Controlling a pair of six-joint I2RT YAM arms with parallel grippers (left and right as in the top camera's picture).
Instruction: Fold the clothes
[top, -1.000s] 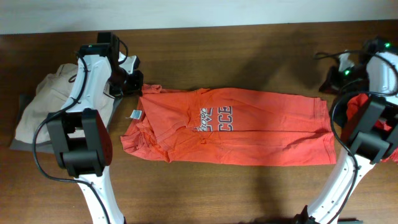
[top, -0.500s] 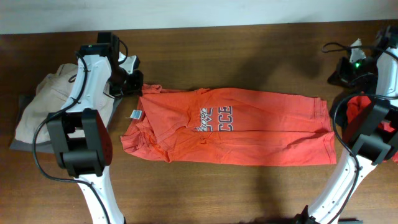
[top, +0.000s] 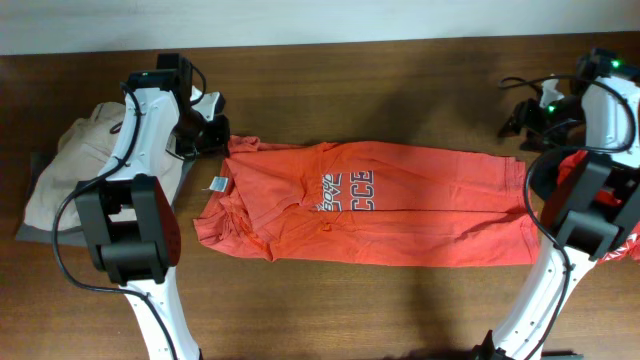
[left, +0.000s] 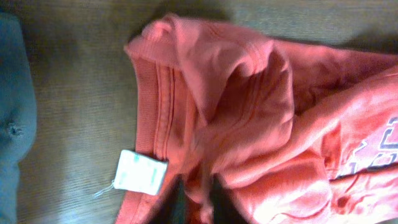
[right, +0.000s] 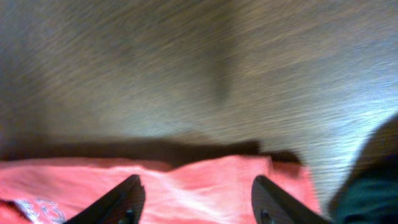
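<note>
The left gripper (left: 198, 196) hovers empty above the collar end of the orange T-shirt (top: 400, 200) — flat on the table (top: 350, 80), long axis running left to right — whose far hem lies just beneath the right gripper (right: 196, 183), spread and empty.

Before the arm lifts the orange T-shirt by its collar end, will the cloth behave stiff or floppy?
Probably floppy: the orange T-shirt lies flat and bunches into soft folds near its collar, so the free part would likely hang and drag. It looks thin, so probably light. Pushed on the wooden table, it may crumple rather than slide whole.
</note>
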